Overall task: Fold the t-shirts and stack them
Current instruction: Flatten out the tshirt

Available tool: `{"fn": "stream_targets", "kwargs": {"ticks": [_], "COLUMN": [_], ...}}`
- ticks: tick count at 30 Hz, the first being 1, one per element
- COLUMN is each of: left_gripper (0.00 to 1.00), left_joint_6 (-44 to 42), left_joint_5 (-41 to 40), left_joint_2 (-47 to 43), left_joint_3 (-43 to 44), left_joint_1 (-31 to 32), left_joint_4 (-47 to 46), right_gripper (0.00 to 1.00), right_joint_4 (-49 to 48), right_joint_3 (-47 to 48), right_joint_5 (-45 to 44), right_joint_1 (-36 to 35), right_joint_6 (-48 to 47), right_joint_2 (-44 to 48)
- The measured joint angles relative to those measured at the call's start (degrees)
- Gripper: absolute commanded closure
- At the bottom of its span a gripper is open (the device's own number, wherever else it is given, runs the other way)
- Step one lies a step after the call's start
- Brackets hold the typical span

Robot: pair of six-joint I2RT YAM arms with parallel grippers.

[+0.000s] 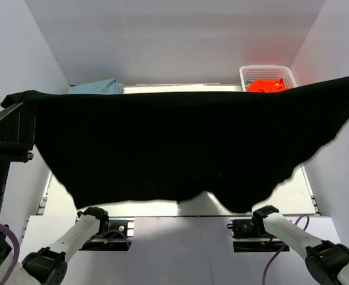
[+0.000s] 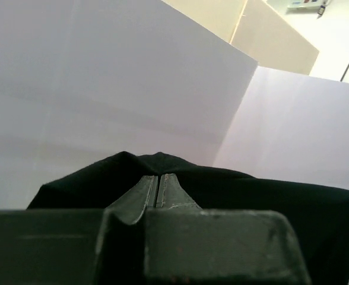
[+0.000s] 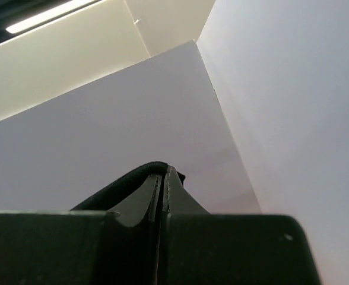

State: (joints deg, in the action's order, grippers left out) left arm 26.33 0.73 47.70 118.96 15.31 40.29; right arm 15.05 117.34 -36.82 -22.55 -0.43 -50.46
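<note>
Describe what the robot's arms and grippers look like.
Both the left arm and right arm have white tubular links with black round joints; a purple cable runs along each. The left gripper and right gripper have dark grey tapered fingers.

the black t-shirt (image 1: 174, 148) is showing plain, solid black throughout; the light blue tee (image 1: 95, 87) is looking dusty blue; the orange tee (image 1: 268, 86) is glowing vivid orange-red in the white mesh basket (image 1: 254, 75); the walls (image 1: 162, 35) are reading pale white.
</note>
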Motion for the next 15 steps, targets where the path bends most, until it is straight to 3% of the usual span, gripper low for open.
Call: {"fn": "stream_targets", "kwargs": {"ticks": [8,15], "left_gripper": [1.0,1.0], "left_joint_6": [0.02,0.48], "left_joint_5": [-0.76,-10.19], "left_joint_2": [2.58,13.0], "left_joint_3": [-4.2,-22.77], "left_joint_1": [-0.04,-0.24], "left_joint_4": [-1.44,-8.0], "right_gripper": [1.0,1.0], "right_joint_4": [-8.24,-24.26], "right_joint_3": [-1.68,-21.27], "right_joint_5": [-0.52,-4.17], "right_joint_1": [0.02,0.37], "right_joint_6": [-7.32,-14.62], "right_joint_2": [-5.86,-17.0]}}
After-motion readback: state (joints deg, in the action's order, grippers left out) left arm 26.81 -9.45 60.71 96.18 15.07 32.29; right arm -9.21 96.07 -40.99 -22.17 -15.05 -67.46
